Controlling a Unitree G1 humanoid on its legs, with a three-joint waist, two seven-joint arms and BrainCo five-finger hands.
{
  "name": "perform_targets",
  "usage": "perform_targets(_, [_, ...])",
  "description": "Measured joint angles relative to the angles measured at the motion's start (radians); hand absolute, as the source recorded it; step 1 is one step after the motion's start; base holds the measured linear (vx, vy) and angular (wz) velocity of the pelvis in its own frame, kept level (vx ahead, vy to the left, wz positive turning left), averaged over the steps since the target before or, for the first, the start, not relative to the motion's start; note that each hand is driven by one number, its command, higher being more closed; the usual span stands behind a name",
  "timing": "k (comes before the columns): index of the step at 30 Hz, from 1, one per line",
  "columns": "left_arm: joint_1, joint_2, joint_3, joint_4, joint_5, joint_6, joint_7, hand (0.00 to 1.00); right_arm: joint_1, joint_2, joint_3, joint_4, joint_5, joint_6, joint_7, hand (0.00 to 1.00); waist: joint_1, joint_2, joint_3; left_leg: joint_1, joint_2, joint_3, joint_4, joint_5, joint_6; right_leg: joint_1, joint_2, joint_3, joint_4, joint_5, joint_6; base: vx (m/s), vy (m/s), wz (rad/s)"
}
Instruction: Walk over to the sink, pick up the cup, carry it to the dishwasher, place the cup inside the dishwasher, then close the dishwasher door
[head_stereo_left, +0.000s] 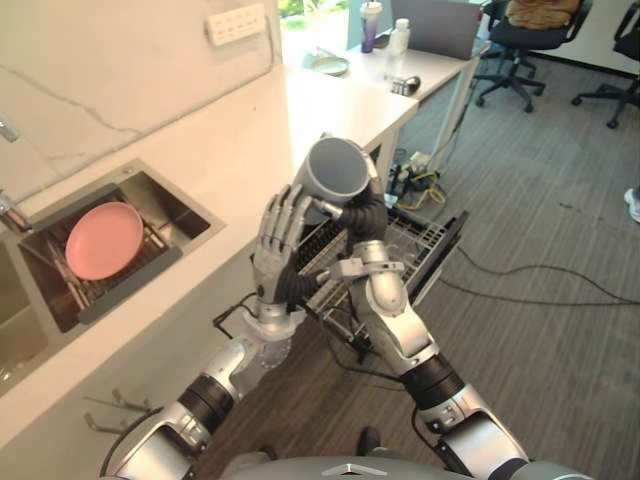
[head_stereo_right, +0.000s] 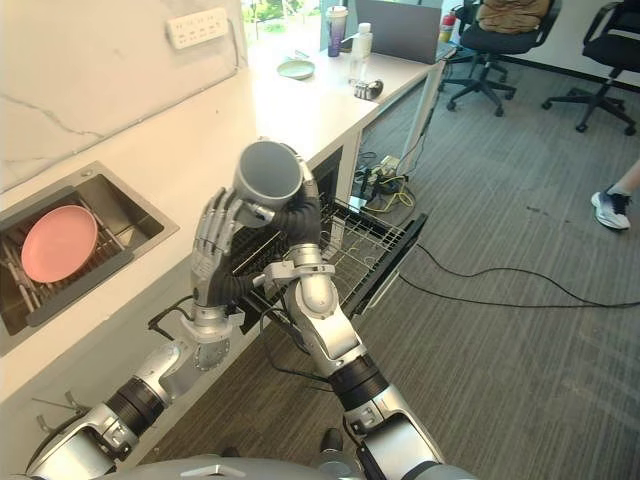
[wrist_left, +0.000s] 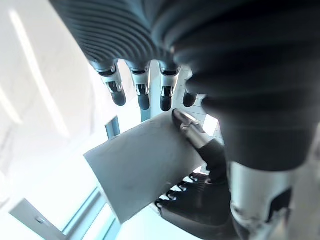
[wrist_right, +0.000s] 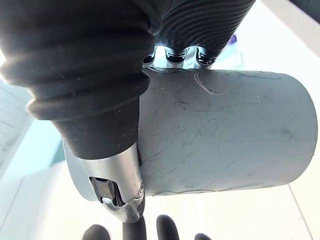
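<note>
While right hand (head_stereo_left: 365, 215) curls round the cup (head_stereo_left: 335, 168), left hand (head_stereo_left: 278, 240) stands open at its 8 o'clock. Carrying step, prob.; next: lower cup into rack (head_stereo_left: 420, 240), 4 o'clock.

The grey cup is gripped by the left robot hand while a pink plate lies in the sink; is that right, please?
Not quite: the right robot hand grips the grey cup, as the right wrist view shows. The left robot hand is open beside it, fingers straight. The pink plate does lie in the sink.
</note>
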Motion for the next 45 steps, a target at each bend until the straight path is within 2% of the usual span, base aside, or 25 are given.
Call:
perform_targets(5, [0.000, -0.011, 0.008, -0.050, -0.005, 0.009, -0.015, 0.00, 0.108, -0.022, -0.139, -0.001, -0.019, -0.025, -0.064, 1.00, -0.004, 0.002, 0.001, 0.005, 0.006, 0.012, -0.003, -0.001, -0.001, -0.001, 0.003, 0.009, 0.000, -0.001, 0.000, 0.00, 0.026, -0.05])
perform_targets(11, [0.000, -0.016, 0.011, -0.077, -0.058, 0.010, -0.046, 0.00, 0.163, -0.038, -0.219, -0.004, -0.058, -0.055, -0.094, 1.00, -0.022, 0.001, 0.002, 0.023, 0.007, 0.026, -0.019, -0.001, -0.001, -0.001, 0.004, 0.026, 0.000, -0.006, 0.004, 0.00, 0.028, -0.09])
perform_targets(14, [0.034, -0.031, 0.035, -0.101, -0.223, -0.058, -0.158, 0.00, 0.198, -0.040, -0.290, -0.005, -0.057, -0.064, -0.088, 1.00, -0.025, 0.001, 0.002, 0.026, 0.007, 0.027, -0.025, -0.001, -0.001, -0.001, 0.004, 0.026, 0.000, -0.011, 0.007, 0.00, 0.000, 0.00])
perform_targets(15, [0.076, -0.039, 0.046, -0.132, -0.361, -0.100, -0.275, 0.00, 0.222, -0.042, -0.332, -0.005, -0.052, -0.065, -0.072, 1.00, -0.023, 0.000, 0.003, 0.031, 0.007, 0.026, -0.034, 0.001, -0.001, 0.000, 0.004, 0.025, 0.000, -0.014, 0.009, 0.00, 0.000, 0.00])
perform_targets(16, [0.104, -0.047, 0.045, -0.147, -0.468, -0.111, -0.376, 0.00, 0.236, -0.042, -0.353, -0.005, -0.031, -0.065, -0.044, 1.00, -0.023, -0.001, 0.004, 0.031, 0.007, 0.026, -0.035, 0.000, -0.001, 0.001, 0.004, 0.024, 0.000, -0.016, 0.012, 0.03, 0.024, 0.03])
perform_targets(17, [0.122, -0.052, 0.044, -0.148, -0.539, -0.113, -0.450, 0.00, 0.245, -0.043, -0.372, -0.004, -0.009, -0.065, -0.021, 1.00, -0.022, -0.001, 0.004, 0.031, 0.007, 0.026, -0.035, 0.000, -0.001, 0.001, 0.004, 0.024, 0.000, -0.018, 0.013, 0.03, 0.021, 0.03])
perform_targets(19, [0.203, -0.055, 0.035, -0.140, -0.702, -0.106, -0.685, 0.00, 0.263, -0.045, -0.424, -0.002, 0.055, -0.064, 0.065, 1.00, -0.023, -0.004, 0.012, 0.030, 0.007, 0.024, -0.035, -0.003, 0.000, 0.002, 0.003, 0.021, 0.001, -0.022, 0.015, 0.04, 0.029, 0.04])
perform_targets(20, [0.222, -0.054, 0.027, -0.140, -0.728, -0.101, -0.745, 0.00, 0.265, -0.048, -0.437, 0.000, 0.070, -0.063, 0.087, 1.00, -0.023, -0.005, 0.015, 0.029, 0.006, 0.024, -0.035, -0.003, 0.000, 0.002, 0.003, 0.018, 0.001, -0.024, 0.017, 0.04, 0.026, 0.11])
perform_targets(21, [0.258, -0.048, 0.005, -0.130, -0.776, -0.083, -0.870, 0.00, 0.265, -0.061, -0.464, 0.011, 0.081, -0.062, 0.131, 1.00, -0.020, -0.006, 0.016, 0.024, 0.005, 0.021, -0.035, -0.004, 0.001, 0.002, 0.001, 0.012, 0.001, -0.027, 0.020, 0.03, 0.022, 0.14])
perform_targets(22, [0.274, -0.043, -0.006, -0.119, -0.791, -0.074, -0.915, 0.00, 0.264, -0.074, -0.471, 0.022, 0.082, -0.062, 0.147, 1.00, -0.020, -0.006, 0.016, 0.021, 0.004, 0.019, -0.035, -0.004, 0.002, 0.002, 0.000, 0.006, 0.001, -0.028, 0.021, 0.06, 0.042, 0.31])
perform_targets(23, [0.324, -0.034, -0.021, -0.072, -0.807, -0.049, -1.035, 0.00, 0.253, -0.112, -0.495, 0.079, 0.080, -0.058, 0.189, 1.00, -0.019, -0.007, 0.017, 0.016, 0.002, 0.001, -0.034, -0.004, 0.003, 0.002, -0.005, -0.011, 0.016, -0.035, 0.020, 0.05, 0.031, 0.26])
perform_targets(24, [0.332, -0.031, -0.023, -0.062, -0.806, -0.047, -1.051, 0.00, 0.251, -0.119, -0.498, 0.091, 0.079, -0.055, 0.195, 1.00, -0.018, -0.007, 0.017, 0.016, 0.001, -0.002, -0.034, -0.005, 0.003, 0.002, -0.006, -0.013, 0.020, -0.038, 0.021, 0.06, 0.040, 0.30])
perform_targets(25, [0.355, -0.015, -0.034, -0.021, -0.804, -0.039, -1.097, 0.00, 0.246, -0.145, -0.506, 0.129, 0.080, -0.044, 0.210, 1.00, -0.010, -0.007, 0.017, 0.014, -0.002, -0.009, -0.034, -0.005, 0.003, -0.001, -0.010, -0.022, 0.033, -0.049, 0.021, 0.04, 0.026, 0.28])
perform_targets(26, [0.375, 0.001, -0.031, 0.041, -0.789, -0.034, -1.128, 0.00, 0.241, -0.181, -0.506, 0.170, 0.080, -0.020, 0.234, 1.00, -0.004, -0.007, 0.018, 0.006, -0.004, -0.023, -0.032, -0.005, 0.004, -0.002, -0.014, -0.037, 0.043, -0.057, 0.024, 0.04, 0.026, 0.28])
perform_targets(29, [0.396, 0.038, -0.014, 0.106, -0.762, -0.034, -1.137, 0.00, 0.195, -0.207, -0.506, 0.251, 0.080, 0.005, 0.259, 1.00, 0.002, -0.007, 0.024, -0.001, -0.006, -0.032, -0.032, -0.003, 0.005, -0.006, -0.019, -0.047, 0.050, -0.060, 0.024, 0.01, 0.018, 0.17])
perform_targets(30, [0.416, 0.058, 0.016, 0.132, -0.723, -0.039, -1.129, 0.00, 0.151, -0.212, -0.503, 0.311, 0.079, 0.018, 0.270, 1.00, 0.004, -0.005, 0.033, -0.001, -0.009, -0.033, -0.032, -0.002, 0.005, -0.006, -0.021, -0.050, 0.052, -0.060, 0.024, 0.00, 0.024, 0.06])
perform_targets(33, [0.435, 0.073, 0.065, 0.182, -0.665, -0.043, -1.100, 0.00, 0.093, -0.250, -0.502, 0.380, 0.062, 0.019, 0.289, 1.00, 0.005, 0.012, 0.058, -0.014, -0.021, -0.051, -0.032, 0.013, 0.011, -0.010, -0.037, -0.075, 0.061, -0.062, 0.029, -0.02, 0.033, 0.24])
perform_targets(35, [0.444, 0.073, 0.091, 0.230, -0.667, -0.041, -1.101, 0.00, 0.057, -0.267, -0.501, 0.421, 0.058, 0.019, 0.303, 1.00, 0.006, 0.018, 0.063, -0.040, -0.027, -0.057, -0.028, 0.021, 0.012, -0.031, -0.049, -0.086, 0.073, -0.063, 0.030, -0.05, 0.040, 0.29])
perform_targets(36, [0.427, 0.072, 0.127, 0.295, -0.669, -0.022, -1.106, 0.00, -0.012, -0.285, -0.500, 0.482, 0.056, 0.019, 0.310, 1.00, 0.004, 0.021, 0.098, -0.067, -0.028, -0.057, -0.011, 0.026, 0.012, -0.046, -0.052, -0.095, 0.086, -0.063, 0.030, -0.11, 0.033, 0.21])
perform_targets(38, [0.408, 0.071, 0.162, 0.370, -0.660, -0.018, -1.100, 0.00, -0.085, -0.319, -0.496, 0.548, 0.056, 0.020, 0.323, 1.00, 0.015, 0.023, 0.132, -0.103, -0.028, -0.057, 0.012, 0.023, 0.015, -0.075, -0.057, -0.097, 0.104, -0.063, 0.029, -0.14, 0.024, 0.12])
perform_targets(41, [0.383, 0.076, 0.214, 0.466, -0.556, -0.018, -1.056, 0.00, -0.216, -0.395, -0.480, 0.628, 0.052, 0.023, 0.356, 1.00, 0.034, 0.030, 0.201, -0.174, -0.027, -0.069, 0.044, 0.029, 0.017, -0.134, -0.064, -0.103, 0.128, -0.057, 0.021, -0.13, 0.023, 0.10])
perform_targets(43, [0.353, 0.085, 0.236, 0.528, -0.504, 0.005, -1.066, 0.00, -0.292, -0.430, -0.448, 0.679, 0.051, 0.030, 0.371, 1.00, 0.040, 0.034, 0.234, -0.204, -0.027, -0.075, 0.057, 0.034, 0.017, -0.161, -0.066, -0.106, 0.144, -0.056, 0.020, -0.09, 0.021, 0.08])
perform_targets(44, [0.343, 0.083, 0.263, 0.558, -0.514, 0.031, -1.072, 0.00, -0.340, -0.446, -0.409, 0.705, 0.051, 0.034, 0.380, 1.00, 0.042, 0.034, 0.261, -0.214, -0.026, -0.077, 0.066, 0.034, 0.017, -0.168, -0.066, -0.105, 0.149, -0.055, 0.018, -0.06, 0.012, 0.00])
perform_targets(45, [0.321, 0.083, 0.293, 0.588, -0.524, 0.083, -1.070, 0.00, -0.375, -0.464, -0.372, 0.714, 0.051, 0.037, 0.388, 1.00, 0.051, 0.031, 0.289, -0.228, -0.022, -0.077, 0.074, 0.034, 0.017, -0.182, -0.064, -0.101, 0.162, -0.057, 0.016, -0.07, 0.002, -0.02])
